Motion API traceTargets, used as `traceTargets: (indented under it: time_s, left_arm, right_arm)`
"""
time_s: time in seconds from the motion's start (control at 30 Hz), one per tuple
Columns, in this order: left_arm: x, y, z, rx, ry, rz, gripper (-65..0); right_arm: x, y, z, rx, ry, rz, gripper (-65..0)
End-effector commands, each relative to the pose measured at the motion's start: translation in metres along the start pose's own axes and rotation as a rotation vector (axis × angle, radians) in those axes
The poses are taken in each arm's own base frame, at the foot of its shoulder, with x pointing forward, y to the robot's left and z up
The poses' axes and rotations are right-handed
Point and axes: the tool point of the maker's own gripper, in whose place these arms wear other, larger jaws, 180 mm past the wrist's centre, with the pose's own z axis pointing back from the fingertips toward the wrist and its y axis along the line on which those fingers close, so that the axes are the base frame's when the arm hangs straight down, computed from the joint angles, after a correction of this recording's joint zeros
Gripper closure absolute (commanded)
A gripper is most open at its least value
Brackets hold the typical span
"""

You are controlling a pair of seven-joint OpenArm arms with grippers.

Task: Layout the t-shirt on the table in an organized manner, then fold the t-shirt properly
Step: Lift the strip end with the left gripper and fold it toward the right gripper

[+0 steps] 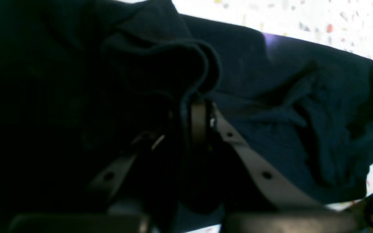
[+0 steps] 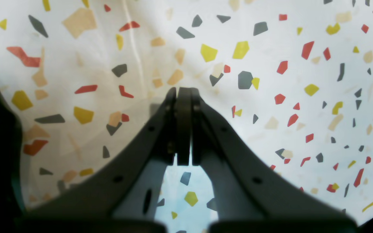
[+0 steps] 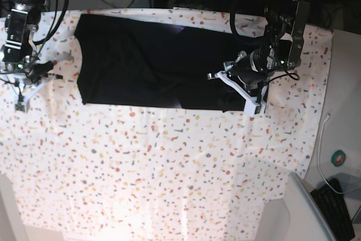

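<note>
The black t-shirt (image 3: 146, 60) lies spread lengthwise across the far part of the speckled table (image 3: 169, 167). Its right end is bunched and creased under my left gripper (image 3: 242, 90). In the left wrist view the left gripper (image 1: 197, 108) is shut on a raised fold of the t-shirt (image 1: 270, 84), and dark cloth covers its left finger. A faint purple patch (image 1: 270, 40) shows near the cloth's far edge. My right gripper (image 3: 27, 86) is left of the t-shirt. In the right wrist view the right gripper (image 2: 184, 92) is shut on nothing at the bare table (image 2: 270, 48).
A plain white side surface at the right carries a keyboard (image 3: 337, 207), a round green item (image 3: 338, 158) and a white cable (image 3: 322, 139). Cables and equipment stand behind the table's far edge. The speckled cloth reaches toward the near edge.
</note>
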Motion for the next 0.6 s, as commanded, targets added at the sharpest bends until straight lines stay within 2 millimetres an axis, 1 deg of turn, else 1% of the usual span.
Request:
traceTargets:
  time_s: [0.0, 0.1, 0.57]
  left_arm:
    - [0.0132, -0.0044, 0.0028, -0.016, -0.033, -0.014, 0.0]
    - [0.0128, -0.0069, 0.0024, -0.022, -0.03, -0.016, 0.0]
    - [0.011, -0.0069, 0.0019, -0.024, -0.025, -0.013, 0.0]
  right_arm:
    - [0.0165, -0.0076, 0.0025, -0.015, -0.046, 0.003, 0.0]
    - [0.0165, -0.0076, 0.0025, -0.015, -0.046, 0.003, 0.0]
    - [0.0176, -0.0075, 0.0026, -0.014, -0.049, 0.002, 0.0]
